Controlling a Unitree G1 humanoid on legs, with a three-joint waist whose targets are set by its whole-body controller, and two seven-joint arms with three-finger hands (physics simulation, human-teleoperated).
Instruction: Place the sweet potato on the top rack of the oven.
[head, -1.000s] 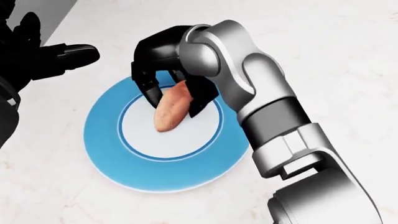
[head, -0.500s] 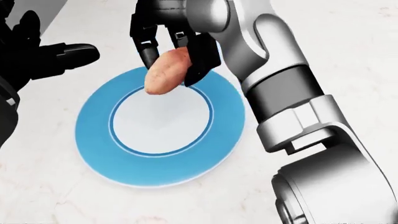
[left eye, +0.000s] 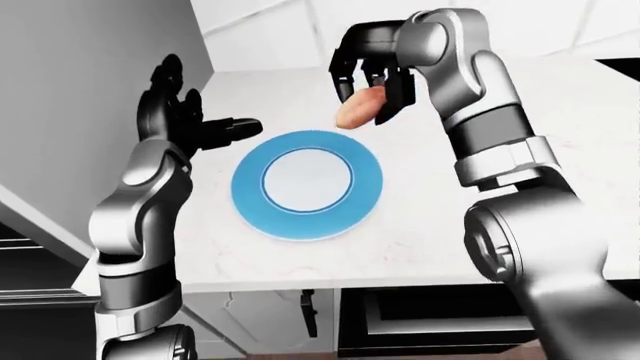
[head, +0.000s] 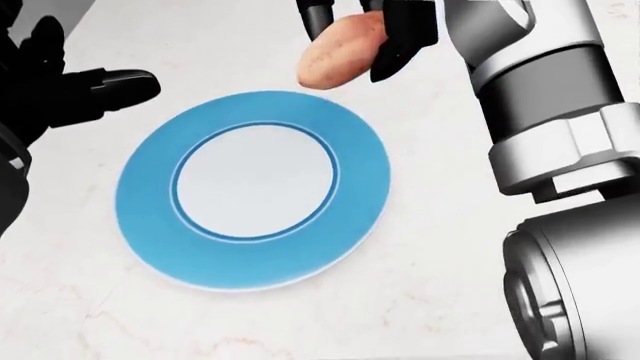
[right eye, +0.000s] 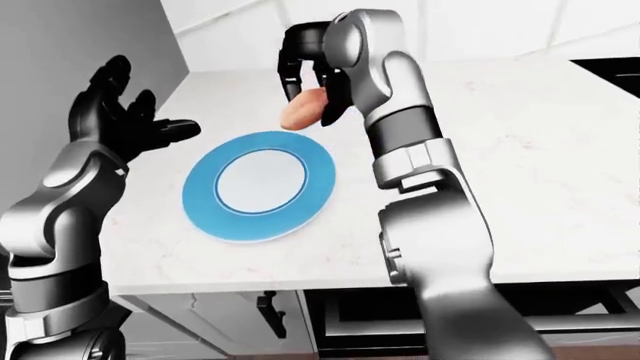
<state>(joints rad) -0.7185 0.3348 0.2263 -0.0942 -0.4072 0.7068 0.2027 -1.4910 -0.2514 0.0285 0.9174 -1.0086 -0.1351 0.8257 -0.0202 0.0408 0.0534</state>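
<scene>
Clearly the right hand (left eye: 372, 75) has its fingers closed round the sweet potato (left eye: 358, 110), held above the plate's (left eye: 250, 201) far edge; left hand (left eye: 185, 127) spread, empty. Carry it level toward the oven, probably lower right.

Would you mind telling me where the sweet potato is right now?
The sweet potato is in the right hand, held in the air beyond the upper right rim of the blue plate in the left-eye view.

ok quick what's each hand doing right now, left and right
Left hand: open, fingers spread, holding nothing, beside the blue plate.
Right hand: closed on the sweet potato, lifted clear of the plate.
</scene>
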